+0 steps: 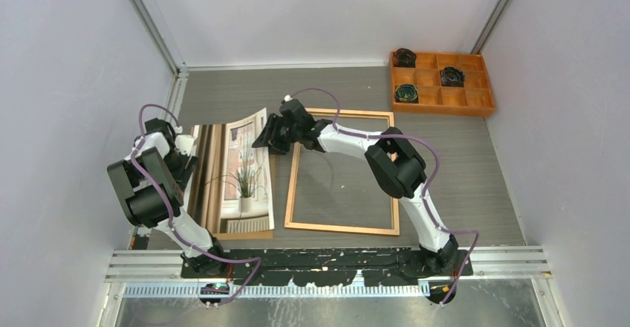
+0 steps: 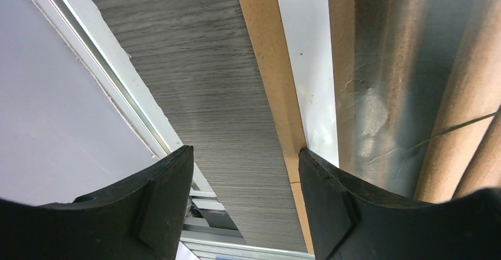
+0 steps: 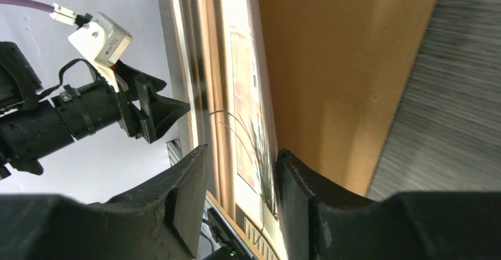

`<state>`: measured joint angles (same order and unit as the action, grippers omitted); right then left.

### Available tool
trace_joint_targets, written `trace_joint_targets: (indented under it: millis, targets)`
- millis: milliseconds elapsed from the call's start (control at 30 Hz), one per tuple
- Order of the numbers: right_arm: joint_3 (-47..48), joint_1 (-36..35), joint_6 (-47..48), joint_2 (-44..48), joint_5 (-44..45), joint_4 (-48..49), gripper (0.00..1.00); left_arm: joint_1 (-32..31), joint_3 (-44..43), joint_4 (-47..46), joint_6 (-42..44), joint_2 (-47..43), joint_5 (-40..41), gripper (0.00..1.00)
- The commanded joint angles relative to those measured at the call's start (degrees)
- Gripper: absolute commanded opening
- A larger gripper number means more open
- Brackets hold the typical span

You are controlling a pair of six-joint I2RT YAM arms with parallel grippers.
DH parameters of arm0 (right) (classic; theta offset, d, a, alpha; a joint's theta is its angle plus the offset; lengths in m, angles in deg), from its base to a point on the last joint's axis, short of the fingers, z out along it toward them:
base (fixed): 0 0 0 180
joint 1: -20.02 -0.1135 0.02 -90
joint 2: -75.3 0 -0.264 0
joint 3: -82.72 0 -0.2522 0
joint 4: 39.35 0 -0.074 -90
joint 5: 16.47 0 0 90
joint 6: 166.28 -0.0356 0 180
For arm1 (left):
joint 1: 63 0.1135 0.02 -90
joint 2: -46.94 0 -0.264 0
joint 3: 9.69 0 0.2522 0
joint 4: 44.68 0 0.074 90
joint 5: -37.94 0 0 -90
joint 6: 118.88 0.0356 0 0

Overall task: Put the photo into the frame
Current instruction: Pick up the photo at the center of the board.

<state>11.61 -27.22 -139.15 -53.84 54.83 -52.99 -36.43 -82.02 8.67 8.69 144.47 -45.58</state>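
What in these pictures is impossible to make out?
Top view: the dark things in the orange tray are too small to identify.
Top view: the right arm hides its own jaws and the photo edge beneath them.
Left wrist view: the picture's edge cuts off most of the photo.

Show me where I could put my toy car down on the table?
Bare table lies between the back wall and the frame, left of the orange tray; more sits right of the frame. It is crowded where the right hand meets the photo.
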Motion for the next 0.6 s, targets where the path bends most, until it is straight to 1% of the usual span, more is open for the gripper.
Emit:
trace_joint_targets:
  millis: [0,33,67,100,267,400,500,533,567]
  targets:
    - [5.0,-1.6,6.2,1.3,2.7,-6.2,0.41,0.4,3.9,-7.9,0.3,4.9,-0.9,0.68]
    - [4.9,-1.6,6.2,1.5,2.8,-6.1,0.26,0.4,3.6,-7.4,0.2,4.8,-1.0,0.68]
    - [5.0,-1.6,6.5,1.6,3.0,-6.3,0.18,0.4,3.4,-6.8,0.1,4.8,-1.1,0.68]
    - [5.3,-1.6,7.0,1.8,3.1,-6.8,0.16,0.4,3.1,-6.0,0.0,4.6,-1.2,0.68]
    - [6.7,-1.6,10.1,4.3,3.8,-9.7,0.13,0.4,1.5,-3.4,-0.7,3.5,-2.3,0.7]
    - [7.7,-1.0,14.7,7.6,4.2,-13.5,0.11,1.6,-0.6,-0.8,-0.9,2.5,-4.1,0.78]
    - [7.1,-0.1,16.7,10.7,3.4,-15.0,0.05,3.5,-3.9,3.0,-1.3,2.2,-6.1,0.87]
    - [7.1,0.4,17.8,11.8,3.0,-16.1,0.01,4.2,-5.5,4.2,-1.3,1.9,-7.5,0.89]
    - [7.1,1.0,18.8,12.9,2.5,-17.5,0.01,4.8,-6.5,5.3,-1.3,1.6,-8.5,0.9]
